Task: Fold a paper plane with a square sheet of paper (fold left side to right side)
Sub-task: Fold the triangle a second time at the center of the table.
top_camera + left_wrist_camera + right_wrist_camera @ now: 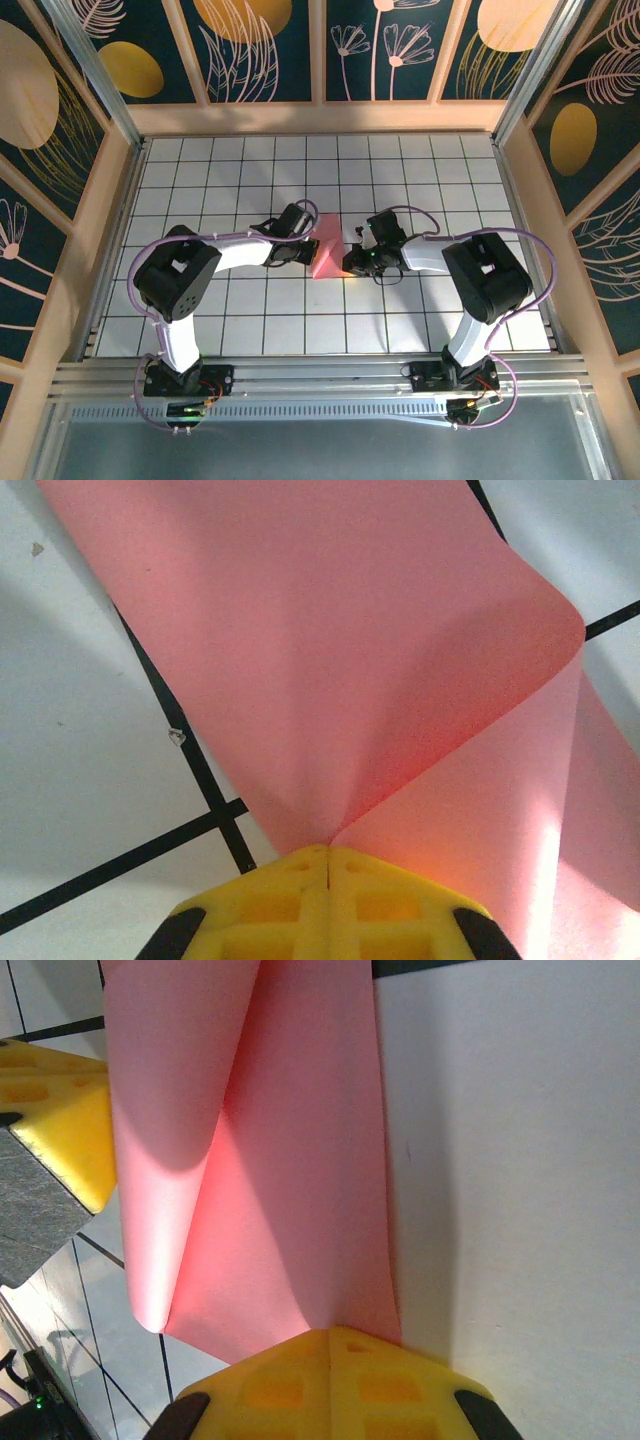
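At the middle of the white gridded table (200, 170), we see the thin salmon-pink square sheet of paper (328, 252) between our two arms, partly folded, one side curling up over the other. Our left gripper (328, 855) has its yellow jaws pressed together, pinching the lifted flap. Our right gripper (330, 1338) is likewise closed, but only presses down on the sheet's edge, which lies flat on the table.

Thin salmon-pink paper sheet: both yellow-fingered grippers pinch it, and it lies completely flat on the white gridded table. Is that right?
Not flat: the thin salmon-pink paper sheet is lifted and curled over on itself, as the left wrist view shows. The left gripper pinches it above the white gridded table; the right gripper only presses on it from above.
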### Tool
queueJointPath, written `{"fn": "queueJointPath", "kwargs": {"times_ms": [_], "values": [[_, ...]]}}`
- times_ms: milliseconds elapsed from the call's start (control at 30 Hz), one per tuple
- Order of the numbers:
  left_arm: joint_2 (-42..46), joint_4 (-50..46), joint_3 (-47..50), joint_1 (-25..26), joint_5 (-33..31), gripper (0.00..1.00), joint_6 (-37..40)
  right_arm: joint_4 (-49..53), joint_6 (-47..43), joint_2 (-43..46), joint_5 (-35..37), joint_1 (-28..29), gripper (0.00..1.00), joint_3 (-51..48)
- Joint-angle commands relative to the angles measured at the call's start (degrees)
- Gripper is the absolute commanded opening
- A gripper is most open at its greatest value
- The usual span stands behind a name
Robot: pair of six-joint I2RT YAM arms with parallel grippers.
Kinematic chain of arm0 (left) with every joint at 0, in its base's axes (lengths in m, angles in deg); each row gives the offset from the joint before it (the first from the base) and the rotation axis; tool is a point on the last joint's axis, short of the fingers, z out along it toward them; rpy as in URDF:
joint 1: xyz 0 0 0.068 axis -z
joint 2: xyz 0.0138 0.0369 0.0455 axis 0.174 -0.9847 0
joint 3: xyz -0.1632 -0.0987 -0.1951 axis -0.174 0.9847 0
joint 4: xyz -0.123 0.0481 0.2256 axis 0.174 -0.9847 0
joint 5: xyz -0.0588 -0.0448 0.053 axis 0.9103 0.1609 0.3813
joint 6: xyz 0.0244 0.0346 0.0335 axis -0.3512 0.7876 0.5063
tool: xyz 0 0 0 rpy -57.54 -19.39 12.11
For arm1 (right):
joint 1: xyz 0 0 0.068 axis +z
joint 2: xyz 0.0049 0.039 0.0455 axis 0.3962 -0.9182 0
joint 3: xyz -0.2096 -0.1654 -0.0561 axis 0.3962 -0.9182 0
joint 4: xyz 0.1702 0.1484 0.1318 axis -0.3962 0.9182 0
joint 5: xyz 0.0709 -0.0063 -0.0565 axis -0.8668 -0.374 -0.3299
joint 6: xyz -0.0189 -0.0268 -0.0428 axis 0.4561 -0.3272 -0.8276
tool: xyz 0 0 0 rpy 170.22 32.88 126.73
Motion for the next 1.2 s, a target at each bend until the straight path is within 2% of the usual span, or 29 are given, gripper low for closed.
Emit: {"fn": "queueJointPath", "kwargs": {"times_ms": [0,300,433,633,1167], "values": [[-2.5,-0.7,-0.5,-0.5,0.1,0.00,1.1,3.2,-0.9,-1.7,0.6,0.8,0.00,0.4],[-4.0,-1.0,0.1,-0.4,-0.3,0.00,1.3,1.4,0.6,3.9,-3.2,0.1,0.00,2.0],[-3.9,-1.0,0.2,-0.4,-0.2,0.00,1.4,-3.2,3.4,4.7,-5.1,-0.2,0.00,2.3],[-3.8,-1.0,0.2,-0.4,-0.1,0.00,1.5,-12.1,8.9,1.0,-4.7,0.2,0.00,4.8],[-4.1,-1.2,-0.1,-0.4,0.3,0.00,1.6,-13.0,8.9,-7.1,-4.2,1.3,0.00,8.3]]}}
